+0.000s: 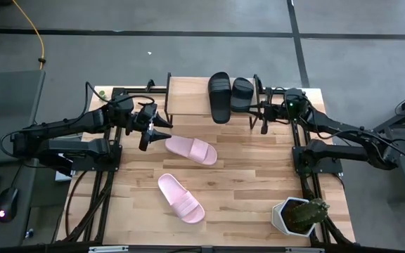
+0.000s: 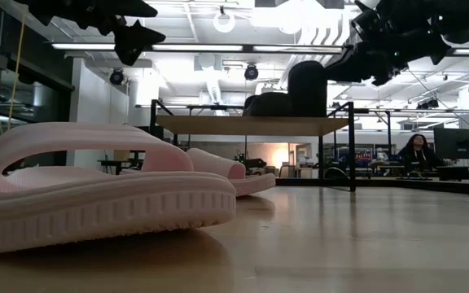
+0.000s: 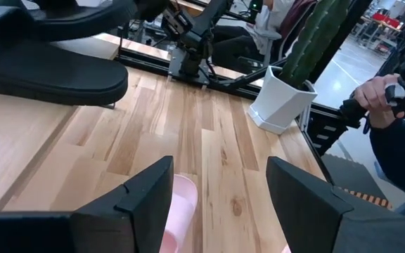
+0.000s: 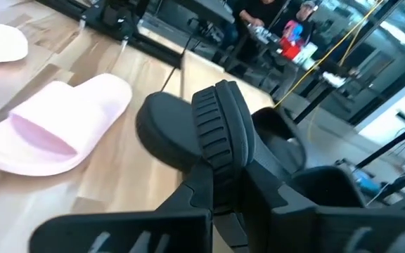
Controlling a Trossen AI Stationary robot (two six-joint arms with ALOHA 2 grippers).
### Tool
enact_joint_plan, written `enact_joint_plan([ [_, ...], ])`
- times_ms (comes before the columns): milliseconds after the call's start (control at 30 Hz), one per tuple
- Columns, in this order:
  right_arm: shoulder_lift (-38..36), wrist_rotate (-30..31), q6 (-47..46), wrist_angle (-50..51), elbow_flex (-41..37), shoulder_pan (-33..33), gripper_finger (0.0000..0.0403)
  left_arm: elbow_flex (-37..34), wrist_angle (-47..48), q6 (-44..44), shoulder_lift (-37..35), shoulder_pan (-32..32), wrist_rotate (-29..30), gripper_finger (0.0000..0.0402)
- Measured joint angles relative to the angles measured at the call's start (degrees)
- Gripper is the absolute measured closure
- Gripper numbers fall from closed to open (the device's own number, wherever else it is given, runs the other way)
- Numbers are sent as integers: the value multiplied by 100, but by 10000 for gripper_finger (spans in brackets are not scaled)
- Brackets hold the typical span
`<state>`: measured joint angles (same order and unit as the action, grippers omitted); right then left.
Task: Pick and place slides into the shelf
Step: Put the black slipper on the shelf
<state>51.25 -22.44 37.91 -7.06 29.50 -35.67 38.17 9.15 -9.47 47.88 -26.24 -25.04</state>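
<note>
The shelf (image 1: 185,95) stands at the table's far edge. One black slide (image 1: 219,97) lies flat on its top. My right gripper (image 1: 254,107) is shut on the second black slide (image 1: 242,93), which is tilted lengthwise beside the first. Two pink slides rest sole-down on the table, one in the middle (image 1: 190,150) and one nearer the front (image 1: 181,198). My left gripper (image 1: 162,126) hovers open above the table, left of the middle pink slide (image 3: 181,204), with nothing between its fingers. My right gripper pinches the black slide between its two fingers at the ribbed sole edge (image 4: 220,165). It comes nearly level from the table's right side. The slide is tipped up lengthwise, its lower end at the shelf top (image 2: 306,114); whether it rests there I cannot tell.
A white pot with a cactus (image 1: 299,214) stands at the table's near right corner. Black frame rails (image 1: 304,176) run along both sides of the table. A person's hand (image 3: 375,88) shows beyond the table's edge.
</note>
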Motion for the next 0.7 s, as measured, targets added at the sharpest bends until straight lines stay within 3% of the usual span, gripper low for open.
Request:
enact_joint_plan([
  [700, 0, 767, -259, 928, 2, 370, 377, 0, 4, -42, 2, 2, -79, 185],
])
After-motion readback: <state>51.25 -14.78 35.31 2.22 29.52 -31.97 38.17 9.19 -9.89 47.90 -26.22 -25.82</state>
